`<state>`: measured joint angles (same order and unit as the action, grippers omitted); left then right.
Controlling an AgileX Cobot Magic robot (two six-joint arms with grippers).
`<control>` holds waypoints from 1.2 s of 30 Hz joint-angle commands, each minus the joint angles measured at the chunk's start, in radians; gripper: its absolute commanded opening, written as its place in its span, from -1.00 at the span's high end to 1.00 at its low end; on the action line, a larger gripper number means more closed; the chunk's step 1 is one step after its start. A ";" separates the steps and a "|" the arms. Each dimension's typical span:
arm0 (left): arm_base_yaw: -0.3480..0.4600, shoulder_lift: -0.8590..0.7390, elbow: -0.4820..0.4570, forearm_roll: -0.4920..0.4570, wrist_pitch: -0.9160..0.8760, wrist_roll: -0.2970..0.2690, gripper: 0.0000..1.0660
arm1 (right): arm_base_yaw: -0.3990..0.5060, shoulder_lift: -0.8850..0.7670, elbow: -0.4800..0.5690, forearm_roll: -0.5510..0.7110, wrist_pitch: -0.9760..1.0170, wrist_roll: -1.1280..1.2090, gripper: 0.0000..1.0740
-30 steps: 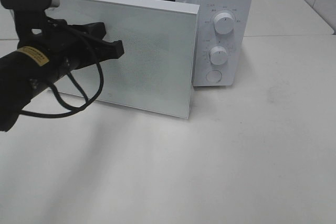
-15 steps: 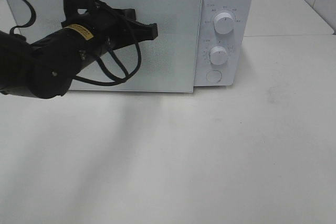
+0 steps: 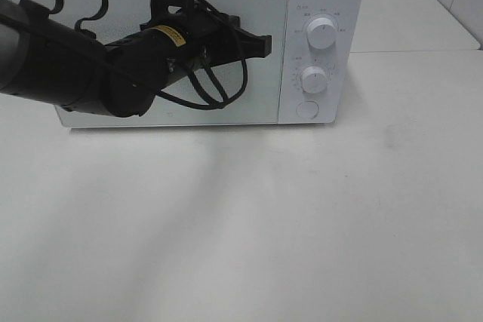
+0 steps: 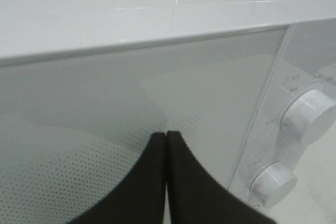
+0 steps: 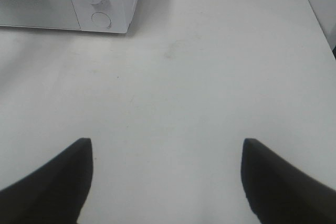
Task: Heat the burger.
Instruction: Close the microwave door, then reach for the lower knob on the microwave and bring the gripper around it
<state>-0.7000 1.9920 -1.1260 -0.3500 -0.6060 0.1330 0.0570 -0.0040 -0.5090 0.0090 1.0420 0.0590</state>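
Microwave (image 3: 264,92) shut, contents unseen; end effector (image 3: 266,45) near.

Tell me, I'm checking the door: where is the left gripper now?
In the exterior high view the left gripper, shut, is at the upper right of the closed microwave door, just left of the upper dial.

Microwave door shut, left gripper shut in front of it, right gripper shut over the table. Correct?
One thing is off: the right gripper is open. The right wrist view shows its fingers far apart over the table. The rest holds: the microwave door is shut, and the left gripper is shut in front of it.
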 commanded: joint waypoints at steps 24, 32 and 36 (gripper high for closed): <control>-0.041 -0.112 0.015 -0.043 0.479 -0.001 0.67 | -0.007 -0.025 0.002 0.006 -0.005 0.003 -0.40; -0.041 -0.178 0.015 -0.044 0.786 -0.007 -0.78 | -0.007 -0.025 0.002 0.006 -0.005 0.003 -0.40; -0.039 -0.219 0.015 -0.014 0.956 -0.006 -0.89 | -0.007 -0.025 0.002 0.006 -0.005 0.003 -0.40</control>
<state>-0.7370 1.7950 -1.1120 -0.3770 0.2950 0.1350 0.0570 -0.0040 -0.5090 0.0100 1.0420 0.0590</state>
